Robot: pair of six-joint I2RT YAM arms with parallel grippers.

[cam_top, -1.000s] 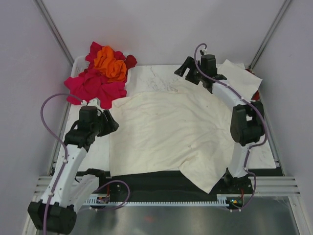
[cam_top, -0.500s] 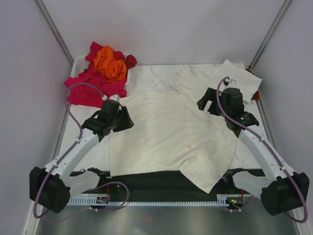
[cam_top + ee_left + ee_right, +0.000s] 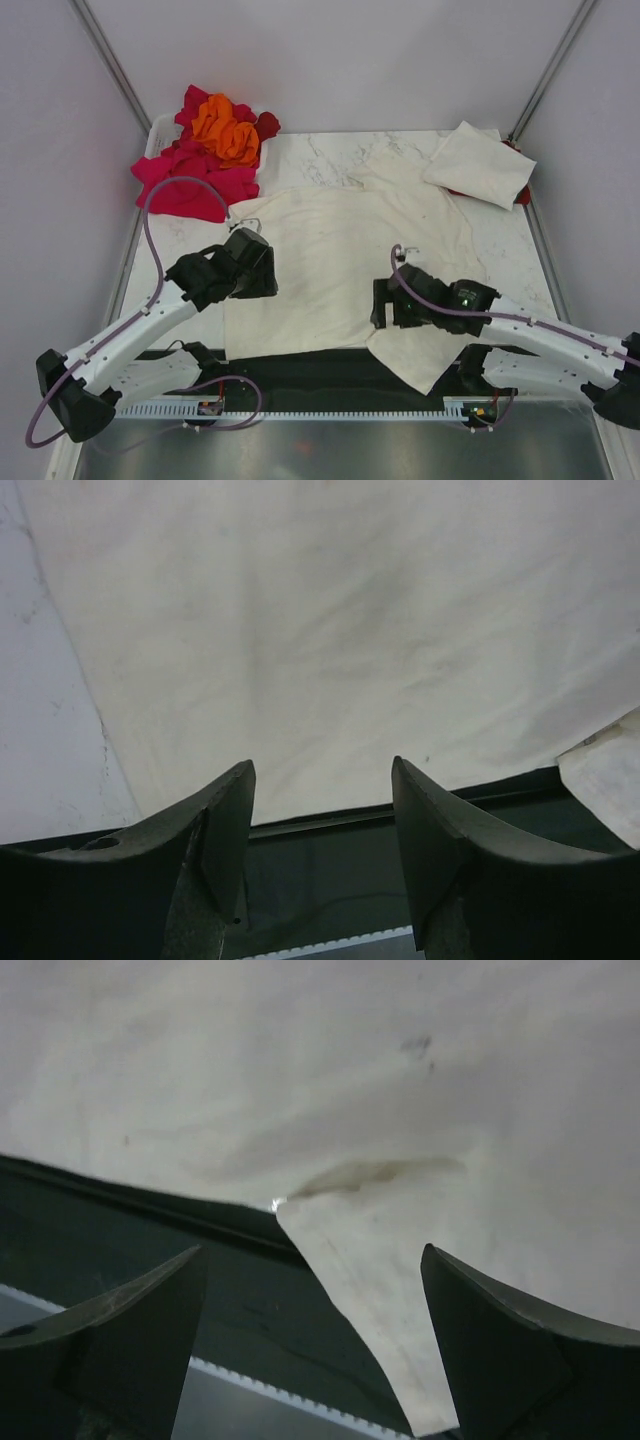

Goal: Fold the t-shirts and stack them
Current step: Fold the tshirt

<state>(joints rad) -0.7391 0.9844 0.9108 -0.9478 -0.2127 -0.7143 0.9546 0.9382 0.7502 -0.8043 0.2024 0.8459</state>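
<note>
The left gripper (image 3: 321,770) stands open with nothing between its fingers, poised over the near left corner of the spread cream t-shirt (image 3: 340,250). The shirt's near hem shows in the gap between the fingers, lying along the dark strip (image 3: 300,365). The right gripper (image 3: 312,1252) gapes wide and empty above the same shirt's near edge, right of its middle, where a pointed flap of the shirt hangs out over the dark strip. Past the shirt's far right corner lies a folded cream t-shirt (image 3: 478,165). Past its far left corner sits a heap of pink, dark red and orange t-shirts (image 3: 205,150). The marble table (image 3: 320,155) shows bare along the shirt's far side.
</note>
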